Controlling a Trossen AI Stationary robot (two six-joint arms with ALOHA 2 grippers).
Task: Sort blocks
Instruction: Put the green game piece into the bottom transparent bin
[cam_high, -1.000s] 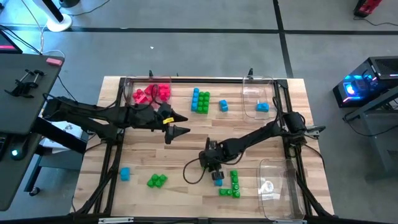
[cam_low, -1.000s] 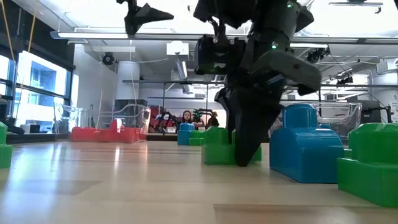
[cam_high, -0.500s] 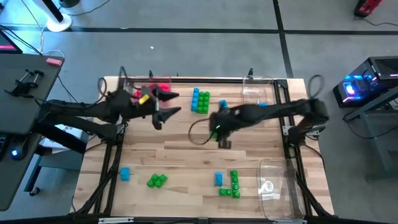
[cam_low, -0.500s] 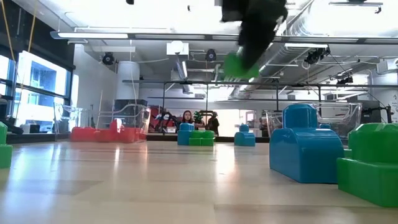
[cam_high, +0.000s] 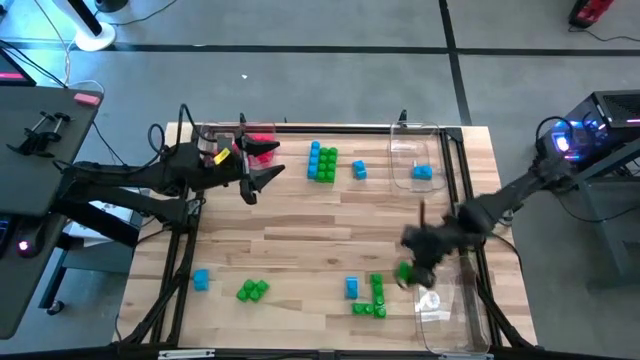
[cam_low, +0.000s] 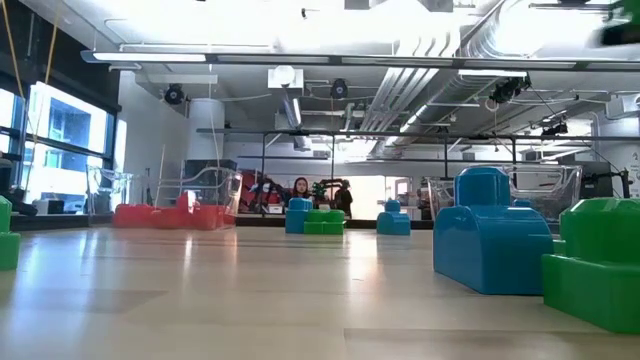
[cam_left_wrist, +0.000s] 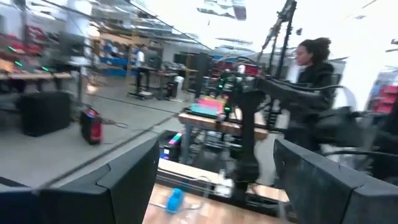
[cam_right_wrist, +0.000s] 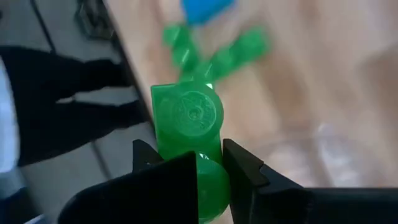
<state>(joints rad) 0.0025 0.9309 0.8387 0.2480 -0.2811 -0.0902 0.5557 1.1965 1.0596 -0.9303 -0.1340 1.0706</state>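
Note:
In the high view my right gripper (cam_high: 408, 272) is over the table's near right part, beside a clear tray (cam_high: 445, 305), shut on a green block (cam_high: 402, 272). The right wrist view shows that block (cam_right_wrist: 188, 118) between the fingers. My left gripper (cam_high: 256, 180) hovers open at the far left, next to the tray of red blocks (cam_high: 250, 145). Loose blocks lie flat on the wood: a green and blue cluster (cam_high: 322, 162), a blue one (cam_high: 351, 288), a green bar (cam_high: 376, 298), green ones (cam_high: 252, 290) and a blue one (cam_high: 201, 280). My right gripper pinches the green block between its two fingers (cam_right_wrist: 158, 163), on two opposite sides of its lower part (cam_right_wrist: 208, 177). The round studded end (cam_right_wrist: 193, 112) sticks out past the fingertips. The block is lifted clear of the table.
A clear tray at the far right (cam_high: 415, 160) holds one blue block (cam_high: 422, 172). In the low view big blue (cam_low: 490, 240) and green (cam_low: 598, 262) blocks stand close at the right. A person (cam_left_wrist: 311, 62) stands in the room beyond the table. Bare wood fills the middle.
My right gripper rose from the table's near middle with the green block, swung toward the far edge, then swept right and near to the near right tray. The block went from the table to lifted clear. My left gripper drew back toward the far left, by the red tray.

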